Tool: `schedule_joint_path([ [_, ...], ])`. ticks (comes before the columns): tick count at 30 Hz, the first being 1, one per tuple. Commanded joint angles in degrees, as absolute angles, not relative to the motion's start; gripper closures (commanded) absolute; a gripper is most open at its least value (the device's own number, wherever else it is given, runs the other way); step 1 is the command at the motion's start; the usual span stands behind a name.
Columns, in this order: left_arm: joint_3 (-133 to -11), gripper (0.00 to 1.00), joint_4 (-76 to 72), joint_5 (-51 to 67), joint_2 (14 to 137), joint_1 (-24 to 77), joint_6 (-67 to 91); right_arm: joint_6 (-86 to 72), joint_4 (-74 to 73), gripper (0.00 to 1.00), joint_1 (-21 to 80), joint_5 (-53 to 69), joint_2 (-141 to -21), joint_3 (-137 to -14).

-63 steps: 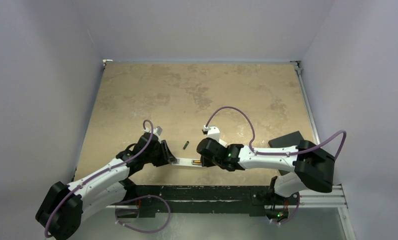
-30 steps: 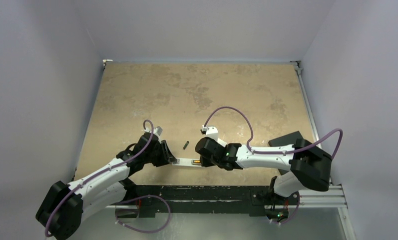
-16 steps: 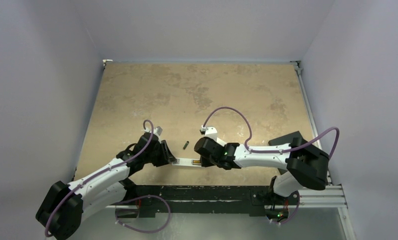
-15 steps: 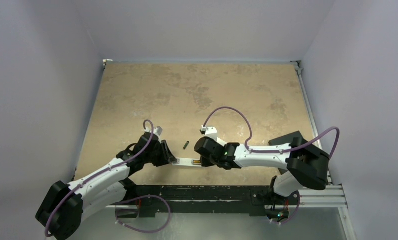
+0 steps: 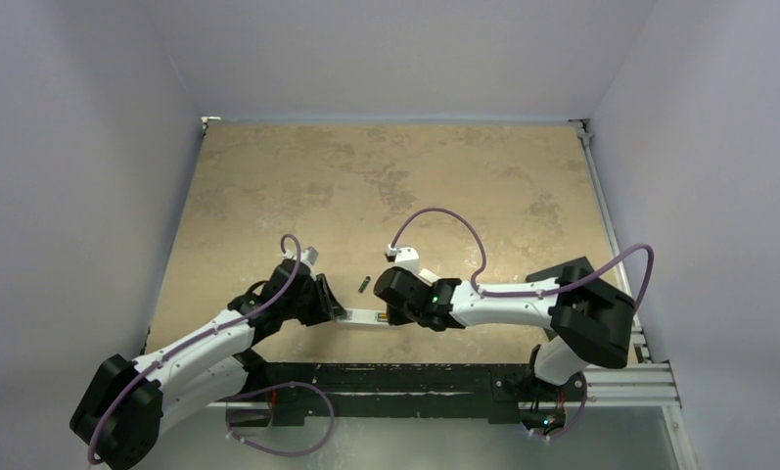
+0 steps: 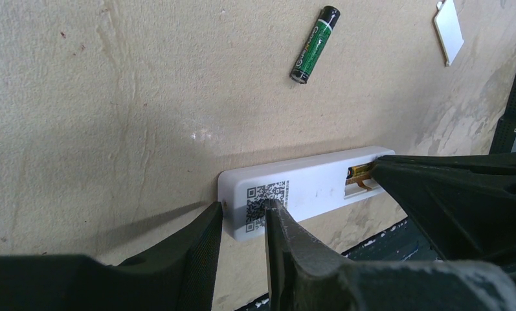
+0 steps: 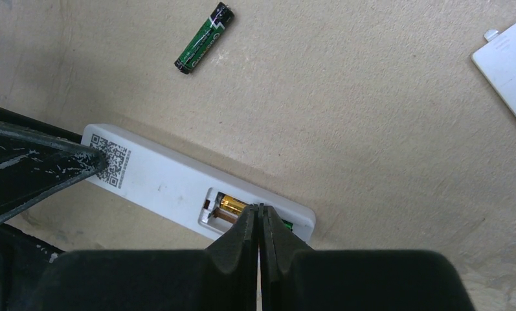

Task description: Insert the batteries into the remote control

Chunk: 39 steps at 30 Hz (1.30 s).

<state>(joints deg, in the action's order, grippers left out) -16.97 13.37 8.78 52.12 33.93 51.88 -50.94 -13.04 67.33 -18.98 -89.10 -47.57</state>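
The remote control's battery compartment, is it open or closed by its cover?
Open. The remote control lies back up, its recess exposed with a gold battery inside; the white cover lies apart from it.

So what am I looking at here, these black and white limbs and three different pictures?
They are two robot arms bolted at the near edge of a table. One picture looks down from above; the other two come from a camera on each wrist. The left gripper clamps one end of a white remote control, which lies back up. The right gripper, shut, has its tips at a gold battery in the open recess. A green-and-black battery and a white battery cover lie loose nearby.
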Motion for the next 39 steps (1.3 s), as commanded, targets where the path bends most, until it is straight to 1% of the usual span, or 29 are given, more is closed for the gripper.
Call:
schedule_joint_path([
  [1,-17.6,0.71,11.7,10.0,51.7,34.4,51.4,-50.5,-14.6,0.92,68.0,-20.6,-90.7,-48.8],
  [7,-17.7,0.71,12.2,9.8,51.2,34.5,51.4,-50.6,-16.3,0.92,68.2,-21.8,-89.3,-50.5],
  [11,-17.8,0.7,13.0,9.4,50.5,34.5,51.2,-50.4,-18.6,0.89,68.3,-23.7,-87.3,-52.2],
  [18,-18.0,0.7,14.9,8.7,49.2,34.5,51.0,-49.7,-19.9,0.87,68.5,-24.1,-82.9,-52.9],
  [25,-20.8,0.65,17.9,7.2,48.5,34.5,50.2,-49.2,-19.1,0.86,69.2,-22.0,-79.5,-50.6],
  [29,-22.8,0.63,19.5,7.3,47.7,34.5,49.8,-49.0,-18.2,0.83,69.3,-21.4,-76.9,-48.4],
  [32,-23.5,0.61,20.2,8.7,47.5,34.5,50.2,-48.9,-19.3,0.82,69.3,-22.2,-75.9,-47.7],
  [35,-23.7,0.59,20.0,13.2,47.0,34.5,51.3,-47.9,-19.6,0.81,69.3,-21.8,-75.3,-47.0],
  [39,-22.8,0.55,19.7,17.5,45.2,34.4,53.3,-46.1,-20.2,0.78,68.9,-24.4,-73.8,-45.9],
])
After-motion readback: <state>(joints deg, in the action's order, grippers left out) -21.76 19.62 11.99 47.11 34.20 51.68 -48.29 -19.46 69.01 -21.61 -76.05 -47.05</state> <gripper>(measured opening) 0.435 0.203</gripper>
